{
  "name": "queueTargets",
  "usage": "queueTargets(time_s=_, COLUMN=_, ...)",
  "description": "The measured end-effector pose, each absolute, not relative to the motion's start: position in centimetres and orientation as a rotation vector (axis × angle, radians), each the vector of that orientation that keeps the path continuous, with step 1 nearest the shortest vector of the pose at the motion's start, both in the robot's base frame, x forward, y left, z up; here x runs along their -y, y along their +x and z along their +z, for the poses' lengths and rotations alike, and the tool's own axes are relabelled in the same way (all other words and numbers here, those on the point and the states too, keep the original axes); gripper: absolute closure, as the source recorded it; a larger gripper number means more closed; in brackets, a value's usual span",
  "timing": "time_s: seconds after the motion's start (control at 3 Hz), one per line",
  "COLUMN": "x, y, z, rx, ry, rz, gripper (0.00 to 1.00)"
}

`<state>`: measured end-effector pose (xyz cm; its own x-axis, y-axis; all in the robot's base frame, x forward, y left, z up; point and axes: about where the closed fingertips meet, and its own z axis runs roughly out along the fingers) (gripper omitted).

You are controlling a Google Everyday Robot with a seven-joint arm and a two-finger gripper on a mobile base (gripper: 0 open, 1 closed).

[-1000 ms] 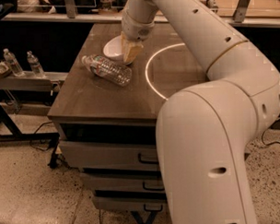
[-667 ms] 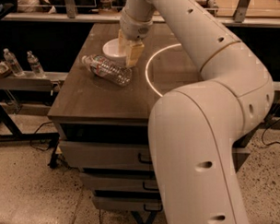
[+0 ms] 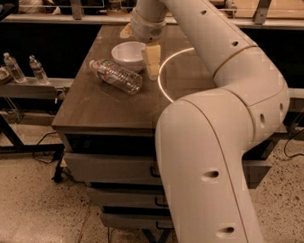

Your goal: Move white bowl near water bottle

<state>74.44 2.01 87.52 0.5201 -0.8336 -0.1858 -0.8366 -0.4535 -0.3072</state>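
Note:
The white bowl [image 3: 128, 54] stands upright on the brown table [image 3: 101, 107], toward its back left. The water bottle [image 3: 116, 75] lies on its side just in front of the bowl, cap pointing left, almost touching it. My gripper [image 3: 152, 62] hangs down from the wrist right beside the bowl's right rim, low over the table and to the right of the bottle's base end. I cannot tell whether it touches the bowl.
A thin white ring [image 3: 162, 81] is marked on the table right of the gripper. Two small bottles [image 3: 14, 67] stand on a low shelf at the left. Drawers [image 3: 113, 167] sit under the table. My own arm fills the right foreground.
My gripper has opened wide, while the hand has hardly moved. The bottle has not moved.

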Motion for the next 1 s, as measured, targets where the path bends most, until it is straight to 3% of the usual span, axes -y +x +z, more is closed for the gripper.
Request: queueTargets(time_s=1.0, x=11.5, y=77.1, z=98.3, rx=-1.732, ry=-1.747, rz=-0.199, gripper=0.00)
